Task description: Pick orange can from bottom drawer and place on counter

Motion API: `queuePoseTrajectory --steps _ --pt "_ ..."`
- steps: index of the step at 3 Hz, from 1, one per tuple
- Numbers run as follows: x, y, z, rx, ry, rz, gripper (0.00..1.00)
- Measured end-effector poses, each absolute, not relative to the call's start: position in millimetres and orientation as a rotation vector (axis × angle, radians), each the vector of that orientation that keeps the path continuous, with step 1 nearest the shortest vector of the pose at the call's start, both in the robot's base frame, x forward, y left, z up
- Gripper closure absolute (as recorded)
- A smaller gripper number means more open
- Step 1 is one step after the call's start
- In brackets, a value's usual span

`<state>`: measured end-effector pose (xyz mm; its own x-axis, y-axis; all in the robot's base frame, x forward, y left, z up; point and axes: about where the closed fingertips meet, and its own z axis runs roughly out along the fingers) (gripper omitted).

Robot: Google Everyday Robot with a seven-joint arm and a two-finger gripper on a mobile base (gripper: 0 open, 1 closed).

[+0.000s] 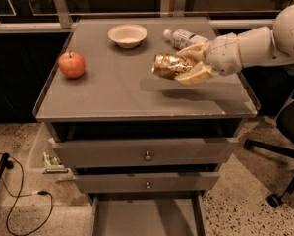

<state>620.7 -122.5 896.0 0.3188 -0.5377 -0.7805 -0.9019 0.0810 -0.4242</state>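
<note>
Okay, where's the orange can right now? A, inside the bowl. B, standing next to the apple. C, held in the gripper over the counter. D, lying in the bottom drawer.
C: the gripper is closed on the orange can, which it holds on its side over the right half of the counter.

An apple [72, 64] is sitting at the left, well apart from a pale bowl [128, 35] at the back. A bottle [186, 37] is lying on its side right of the bowl, just behind my gripper [186, 68], which is clasping the can [166, 65]. A black cable [38, 193] is trailing over the speckled floor [245, 200] at the left; a chair base [272, 146] is standing at the right.
</note>
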Motion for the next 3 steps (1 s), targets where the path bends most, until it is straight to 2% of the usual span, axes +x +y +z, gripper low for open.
queuePoseTrajectory --steps 3 --pt "665.7 -123.3 851.5 -1.416 1.705 0.449 1.00"
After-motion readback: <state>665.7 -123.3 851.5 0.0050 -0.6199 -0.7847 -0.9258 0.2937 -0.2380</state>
